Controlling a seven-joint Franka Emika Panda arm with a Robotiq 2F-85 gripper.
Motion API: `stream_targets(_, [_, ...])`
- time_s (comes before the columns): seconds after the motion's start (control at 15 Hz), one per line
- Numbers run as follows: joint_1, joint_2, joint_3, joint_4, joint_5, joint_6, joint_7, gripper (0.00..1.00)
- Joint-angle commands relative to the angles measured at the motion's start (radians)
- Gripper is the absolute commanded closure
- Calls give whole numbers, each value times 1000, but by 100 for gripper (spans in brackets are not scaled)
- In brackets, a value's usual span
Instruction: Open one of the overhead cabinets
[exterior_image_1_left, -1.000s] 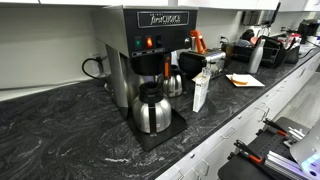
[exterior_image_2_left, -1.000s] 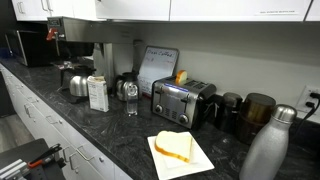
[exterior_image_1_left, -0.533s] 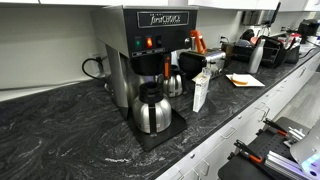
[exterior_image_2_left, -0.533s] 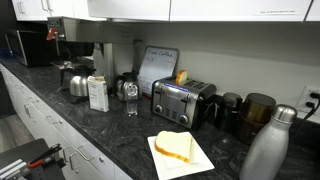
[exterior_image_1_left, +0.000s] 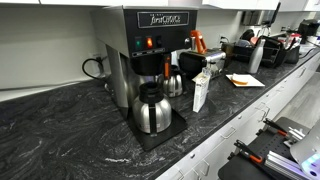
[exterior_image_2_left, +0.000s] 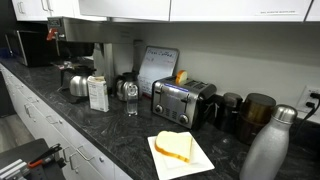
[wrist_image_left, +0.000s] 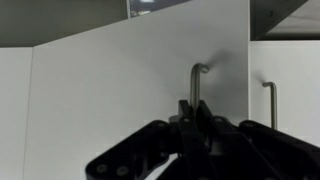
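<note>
Judging from the wrist view, the task is assessed as begun but not completed. The gripper (wrist_image_left: 190, 108) is positioned at the lower part of the handle (wrist_image_left: 197, 82) on an overhead cabinet door (wrist_image_left: 120, 100). The fingers are seen drawn close together at the bar, but whether they are clamped on it cannot be told, as the dark gripper body hides the contact.

The door's top edge is seen slanting against the neighbouring door (wrist_image_left: 292, 80), and a dark gap is visible above it. From this it is judged that the door is swung partly out, although camera angle cannot be excluded as the cause. No cabinet interior is shown.

In an exterior view only the lower edge of the overhead cabinets (exterior_image_2_left: 200, 8) is recorded above the toaster (exterior_image_2_left: 182, 100); the gripper is not seen there. A further outward pull on the handle is judged to be outstanding before the door can be recorded as open.
</note>
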Motion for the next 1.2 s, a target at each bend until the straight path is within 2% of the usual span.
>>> stream_targets(0.0, [-16, -38, -7, 5, 5, -113, -16, 97])
stream_targets(0.67, [-49, -167, -8, 17, -18, -383, -2, 97])
stream_targets(1.0, [-74, -205, -14, 25, -22, -456, -1, 97])
stream_targets(1.07, [-81, -206, -14, 30, -22, -468, 1, 65])
stream_targets(1.13, [-88, -207, -13, 35, -24, -486, 3, 64])
